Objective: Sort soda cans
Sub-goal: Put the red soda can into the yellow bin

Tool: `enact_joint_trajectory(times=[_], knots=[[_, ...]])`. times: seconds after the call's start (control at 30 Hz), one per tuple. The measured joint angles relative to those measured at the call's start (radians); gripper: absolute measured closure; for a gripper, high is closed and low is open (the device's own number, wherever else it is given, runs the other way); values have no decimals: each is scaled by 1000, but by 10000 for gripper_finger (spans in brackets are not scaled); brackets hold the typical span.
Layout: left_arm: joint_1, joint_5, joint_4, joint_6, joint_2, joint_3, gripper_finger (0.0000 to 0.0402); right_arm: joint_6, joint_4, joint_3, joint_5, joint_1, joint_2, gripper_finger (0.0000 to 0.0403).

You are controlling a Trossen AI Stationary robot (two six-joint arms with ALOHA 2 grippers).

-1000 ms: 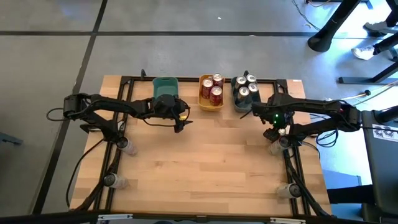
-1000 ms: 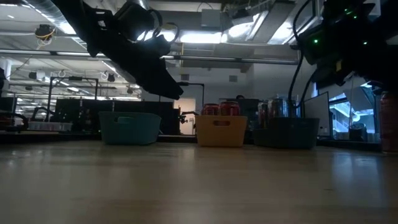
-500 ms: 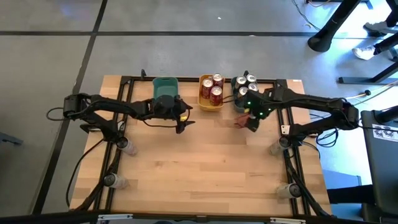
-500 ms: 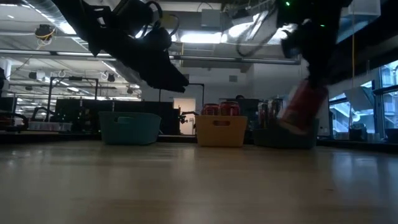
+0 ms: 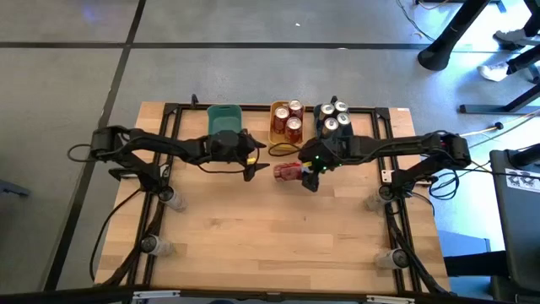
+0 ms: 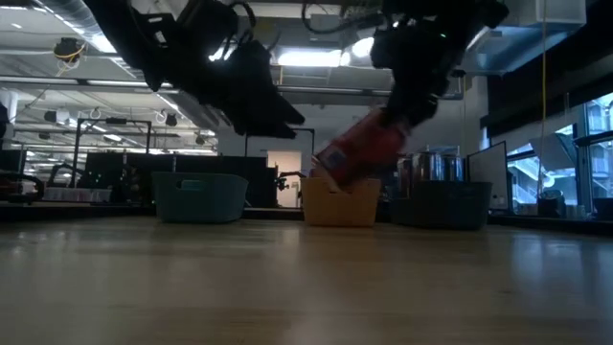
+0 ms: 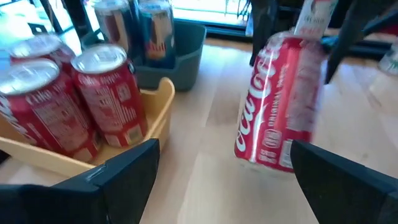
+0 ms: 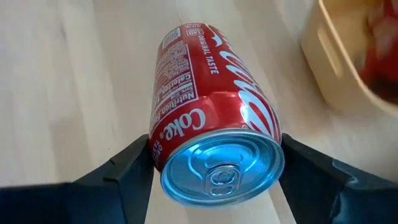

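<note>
While half a second ago it hung by the grey bin (image 5: 332, 135), the red soda can (image 5: 288, 171) now sits tilted in the air just at six o'clock of the yellow bin (image 5: 286, 140), clamped between the right gripper's (image 5: 297, 174) fingers. That carry brings it to the bin already holding red cans (image 5: 292, 117), so a drop there looks near. At nine o'clock of the can, the left gripper (image 5: 257, 158) hovers, fingers apart.

Ceiling lights (image 6: 287, 57) glare behind dark, silhouetted arms in the dim low view, the red can (image 6: 362, 153) is motion-blurred, and the overhead view is evenly bright.
</note>
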Motion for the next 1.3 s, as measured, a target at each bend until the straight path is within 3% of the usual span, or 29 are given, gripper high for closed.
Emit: enact_joint_trajectory(times=[0.63, 0.93, 1.13, 1.3], knots=[[-51, -1, 101, -44, 186, 0, 53, -63, 382, 8, 29, 3, 63, 132], [-20, 0, -150, -30, 88, 3, 53, -187, 404, 45, 190, 0, 62, 133], [2, -1, -234, -26, 19, 3, 53, -283, 423, 60, 366, -34, 62, 133], [2, -1, -231, -26, 11, 3, 53, -289, 469, 60, 398, -110, 75, 133]])
